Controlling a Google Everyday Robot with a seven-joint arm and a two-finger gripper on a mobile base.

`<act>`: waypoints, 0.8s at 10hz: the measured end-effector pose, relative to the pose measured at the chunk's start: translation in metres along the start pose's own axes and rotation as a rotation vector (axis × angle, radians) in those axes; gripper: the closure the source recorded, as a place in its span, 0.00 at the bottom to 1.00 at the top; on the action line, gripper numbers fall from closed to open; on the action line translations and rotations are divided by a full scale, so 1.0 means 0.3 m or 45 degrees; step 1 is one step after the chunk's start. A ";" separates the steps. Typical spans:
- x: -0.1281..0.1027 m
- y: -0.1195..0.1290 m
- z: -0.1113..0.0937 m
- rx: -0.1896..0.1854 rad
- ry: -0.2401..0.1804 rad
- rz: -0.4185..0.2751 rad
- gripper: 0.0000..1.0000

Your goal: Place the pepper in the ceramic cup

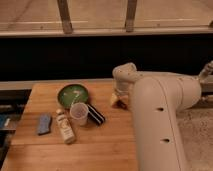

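The ceramic cup point(79, 113) is small and pale and stands upright on the wooden table point(105, 145), in front of the green plate. My gripper point(119, 98) is low over the table, to the right of the cup and about a hand's width from it. A small dark red bit, which looks like the pepper point(114, 102), shows at the gripper's lower left edge. Most of it is hidden by the gripper. I cannot tell whether the gripper holds it.
A green round plate point(72, 93) lies behind the cup. A black-and-white striped oblong object point(96, 115) lies right beside the cup. A cream bottle point(65, 127) and a blue object point(44, 124) lie at the left. My big white arm point(160, 115) covers the table's right side.
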 end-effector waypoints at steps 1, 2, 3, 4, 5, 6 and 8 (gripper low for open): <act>0.002 0.006 0.007 0.000 0.011 -0.005 0.34; 0.003 0.012 0.011 0.000 0.015 -0.011 0.42; 0.007 0.013 0.009 0.004 0.017 -0.016 0.51; 0.014 0.014 0.003 0.010 0.019 -0.018 0.65; 0.016 0.018 -0.002 0.014 0.019 -0.021 0.74; 0.016 0.020 -0.008 0.019 0.017 -0.023 0.81; 0.014 0.024 -0.028 0.034 0.009 -0.030 0.99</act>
